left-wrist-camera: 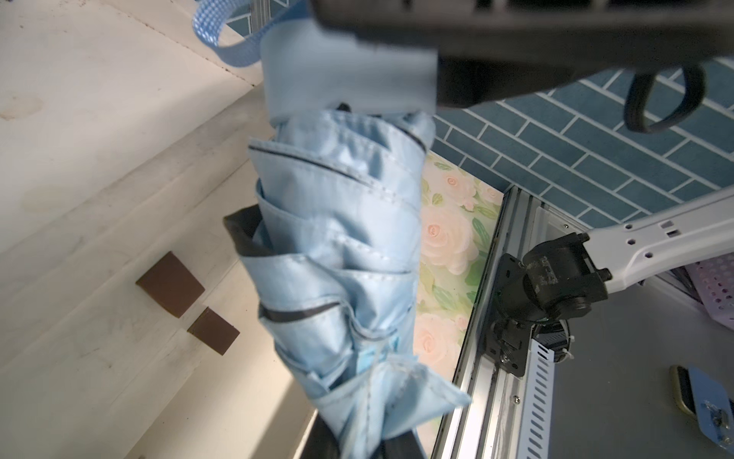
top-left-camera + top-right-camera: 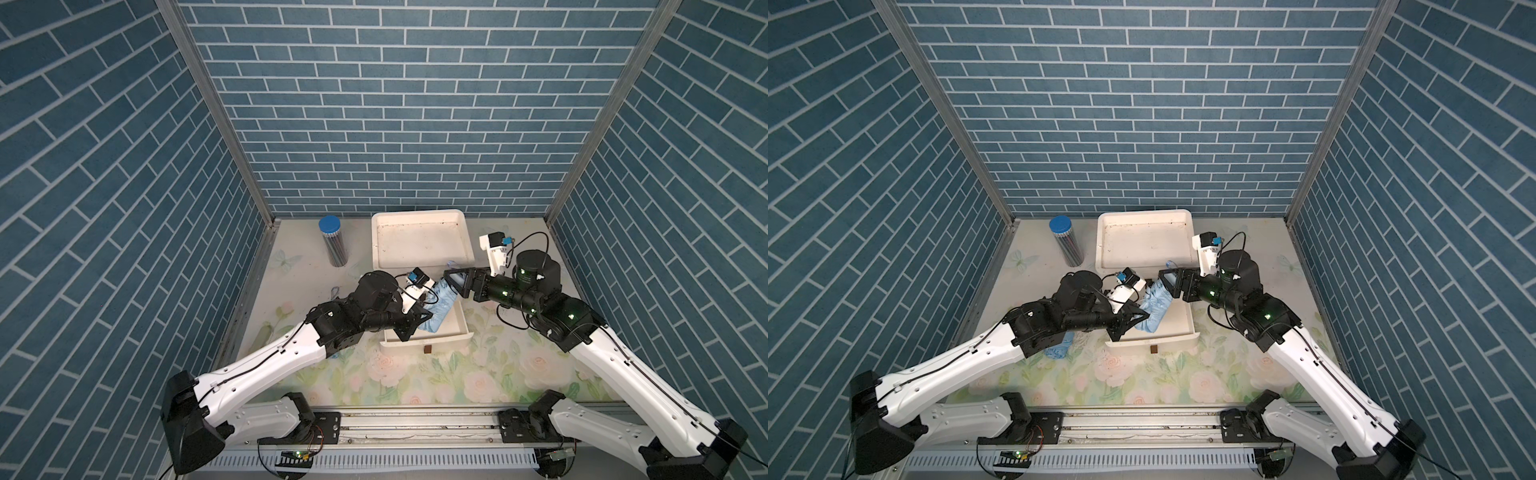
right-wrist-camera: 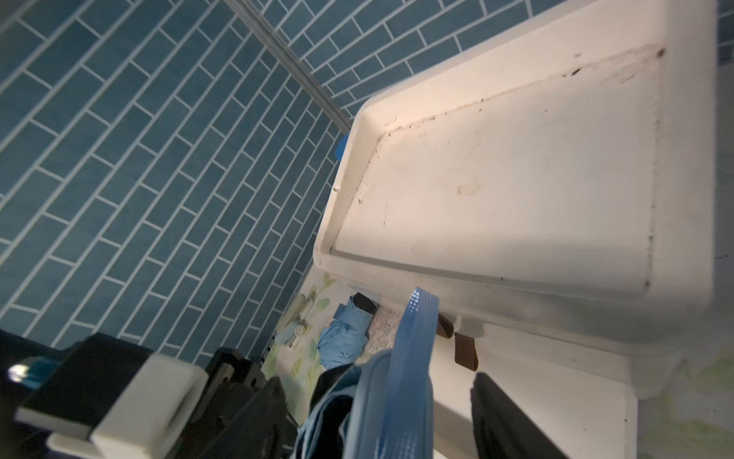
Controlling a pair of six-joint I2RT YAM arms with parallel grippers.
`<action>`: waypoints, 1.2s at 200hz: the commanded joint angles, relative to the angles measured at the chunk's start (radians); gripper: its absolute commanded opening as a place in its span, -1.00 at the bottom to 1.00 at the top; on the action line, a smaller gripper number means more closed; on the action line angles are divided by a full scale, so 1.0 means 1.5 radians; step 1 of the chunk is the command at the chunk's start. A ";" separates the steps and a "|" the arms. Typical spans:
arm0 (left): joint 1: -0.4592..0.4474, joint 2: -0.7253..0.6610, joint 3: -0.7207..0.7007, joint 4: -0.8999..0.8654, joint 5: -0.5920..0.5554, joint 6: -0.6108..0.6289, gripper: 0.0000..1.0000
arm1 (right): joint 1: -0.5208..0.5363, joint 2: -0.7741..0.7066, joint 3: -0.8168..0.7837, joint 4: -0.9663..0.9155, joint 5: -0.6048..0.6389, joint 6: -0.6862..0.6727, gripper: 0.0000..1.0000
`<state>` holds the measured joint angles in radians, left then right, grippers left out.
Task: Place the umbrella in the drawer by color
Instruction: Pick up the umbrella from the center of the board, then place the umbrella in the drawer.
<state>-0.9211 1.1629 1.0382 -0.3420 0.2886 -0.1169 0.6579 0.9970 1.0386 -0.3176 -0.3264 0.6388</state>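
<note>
A folded light-blue umbrella hangs slantwise over the open white drawer, its lower end still above it. My left gripper is shut on the fabric at that lower end. My right gripper is at the upper end, jaws apart on either side of the pale-blue handle and its strap. A gap shows between the handle and one finger. Small brown tabs mark the drawer fronts.
The drawer belongs to a white cabinet whose tray-like top stands behind it. A second blue umbrella lies on the floral table under my left arm. A clear cylinder with a blue lid stands at the back left.
</note>
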 commanded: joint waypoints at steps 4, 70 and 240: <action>-0.003 -0.012 0.045 -0.011 -0.029 0.050 -0.97 | -0.002 -0.011 -0.004 -0.016 -0.054 -0.028 0.29; -0.008 0.009 0.052 -0.034 -0.037 0.081 -0.98 | -0.002 -0.025 -0.041 0.009 -0.054 -0.018 -0.49; 0.142 -0.164 -0.101 -0.130 -0.643 -0.435 0.56 | 0.208 -0.151 -0.589 0.761 0.369 0.196 -1.00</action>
<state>-0.8337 0.9268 0.9524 -0.4244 -0.6395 -0.5877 0.9260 0.7597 0.2016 0.5320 0.0727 0.8925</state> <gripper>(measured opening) 0.779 0.315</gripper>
